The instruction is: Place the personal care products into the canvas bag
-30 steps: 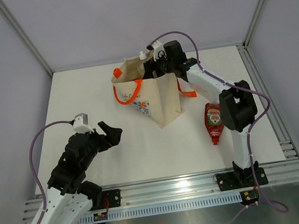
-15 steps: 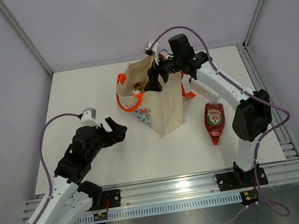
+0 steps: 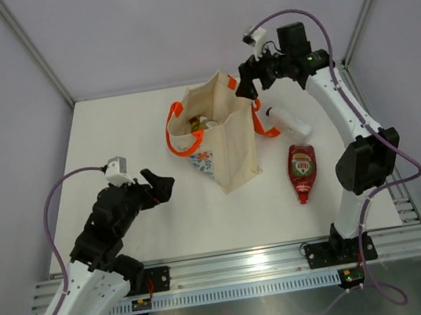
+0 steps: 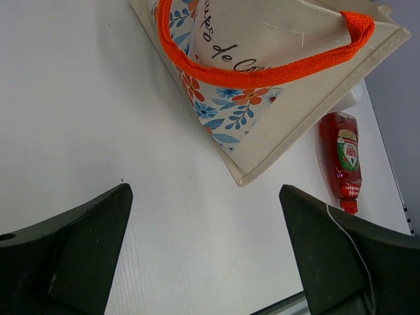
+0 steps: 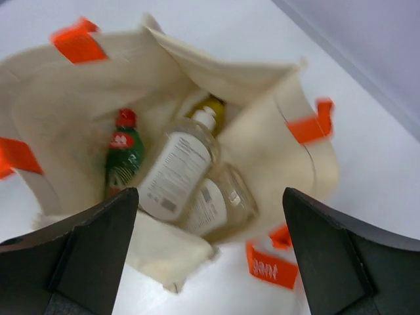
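Observation:
The canvas bag (image 3: 227, 135) stands open mid-table, its orange handles (image 4: 262, 71) hanging at the sides. The right wrist view looks down into the bag (image 5: 282, 141): a green bottle (image 5: 123, 156), a clear-beige bottle (image 5: 176, 172) and a yellow bottle (image 5: 213, 107) lie inside. A white bottle (image 3: 286, 121) and a red bottle (image 3: 301, 169) lie on the table right of the bag. My right gripper (image 3: 249, 91) (image 5: 210, 191) hangs open and empty above the bag's back right corner. Well left of the bag, my left gripper (image 3: 160, 182) (image 4: 205, 197) is open and empty over bare table.
The red bottle (image 4: 341, 157) shows past the bag's corner in the left wrist view. An aluminium rail (image 3: 372, 125) runs along the table's right edge, close to the two loose bottles. Grey walls close off the back and both sides.
My right gripper has risen out of the bag's mouth and drawn back to the right, its jaws wider. The white bottle beside the bag has come fully into view. The left arm swayed slightly.

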### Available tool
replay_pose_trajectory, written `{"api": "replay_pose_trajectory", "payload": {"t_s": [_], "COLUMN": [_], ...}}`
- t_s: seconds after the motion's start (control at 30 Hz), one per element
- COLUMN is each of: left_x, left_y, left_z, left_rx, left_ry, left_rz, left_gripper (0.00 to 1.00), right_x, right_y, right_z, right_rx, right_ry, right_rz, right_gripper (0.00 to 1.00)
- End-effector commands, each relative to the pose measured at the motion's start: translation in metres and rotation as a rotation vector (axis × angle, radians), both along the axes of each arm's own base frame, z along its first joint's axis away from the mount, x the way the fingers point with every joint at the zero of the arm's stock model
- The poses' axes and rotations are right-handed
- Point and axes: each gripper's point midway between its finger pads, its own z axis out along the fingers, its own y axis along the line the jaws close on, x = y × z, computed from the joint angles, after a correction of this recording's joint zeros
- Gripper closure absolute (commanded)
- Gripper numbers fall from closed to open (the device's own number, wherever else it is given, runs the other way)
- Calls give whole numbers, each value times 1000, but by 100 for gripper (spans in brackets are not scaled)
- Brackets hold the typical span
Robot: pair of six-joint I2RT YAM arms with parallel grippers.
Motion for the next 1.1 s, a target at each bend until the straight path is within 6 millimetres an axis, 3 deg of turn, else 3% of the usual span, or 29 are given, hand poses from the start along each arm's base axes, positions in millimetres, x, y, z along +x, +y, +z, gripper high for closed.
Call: {"api": "replay_pose_trajectory", "payload": {"t_s": [0.0, 0.1, 0.27, 0.43, 0.47, 0.57, 0.67, 0.77, 0.87, 1.03, 1.07], "left_x": [5, 5, 8, 9, 9, 8, 6, 6, 7, 9, 10], "left_y": [6, 8, 5, 2, 3, 3, 4, 3, 3, 2, 1], "left_z": [3, 1, -1, 0, -1, -2, -4, -3, -2, 1, 0], "left_rx": [1, 7, 12, 19, 19, 11, -1, -7, -5, 1, 2], "left_ry": [-38, -36, -34, -24, -20, -20, -17, -20, -20, -23, -18], "left_rz": [39, 44, 35, 26, 27, 31, 35, 36, 37, 32, 29], "left_gripper": [1, 1, 1, 1, 1, 1, 1, 1, 1, 1, 1], "right_x": [4, 2, 0, 12, 19, 30, 36, 28, 26, 25, 27], "right_y": [-79, -125, -170, -180, -183, -187, -185, -179, -175, -168, -166], "right_z": [-46, -90, -154, -190, -185, -205, -221, -238, -246, -241, -233], "right_rx": [-131, -356, -654, -719, -733, -769, -770, -749, -727, -608, -553], "right_ry": [176, 257, 317, 364, 337, 354, 389, 456, 484, 533, 534], "right_rz": [-174, -195, -159, -156, -176, -176, -159, -118, -103, -134, -146], "right_gripper": [0, 2, 5, 5, 6, 6, 7, 11, 23, 81, 85]}}
